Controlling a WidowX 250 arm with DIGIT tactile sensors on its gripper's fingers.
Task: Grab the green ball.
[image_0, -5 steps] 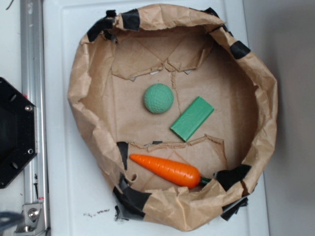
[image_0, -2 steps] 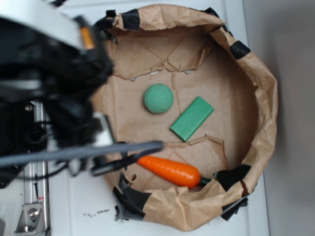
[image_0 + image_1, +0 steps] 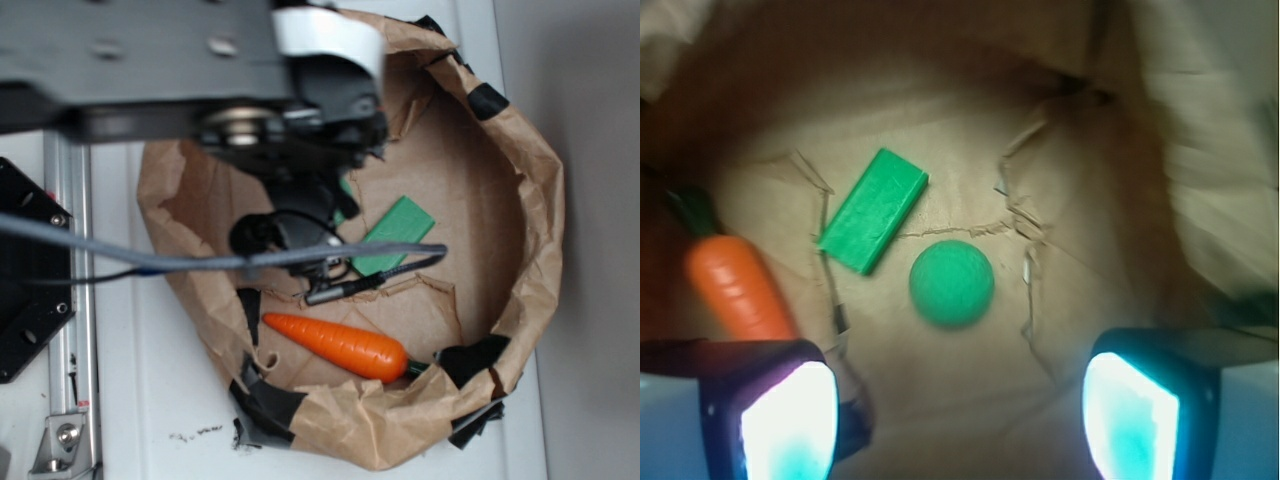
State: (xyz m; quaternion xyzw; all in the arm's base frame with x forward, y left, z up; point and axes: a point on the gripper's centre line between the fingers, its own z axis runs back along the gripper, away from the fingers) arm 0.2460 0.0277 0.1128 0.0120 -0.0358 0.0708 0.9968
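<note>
The green ball [image 3: 951, 284] lies on the brown paper floor of the paper bowl, seen in the wrist view just ahead of my gripper [image 3: 958, 420]. The gripper is open and empty, its two pads [image 3: 788, 425] wide apart, above the ball and apart from it. In the exterior view the arm [image 3: 290, 120] covers the ball, so it is hidden there.
A flat green block [image 3: 873, 209] lies next to the ball; it also shows in the exterior view [image 3: 396, 232]. An orange carrot [image 3: 340, 346] lies at the bowl's near side. The crumpled paper wall [image 3: 530, 210] with black tape rings everything. A metal rail [image 3: 68, 290] runs at left.
The arm has swung in from the left and now hangs over the bowl, covering the ball in the exterior view. The ball, block and carrot have not moved.
</note>
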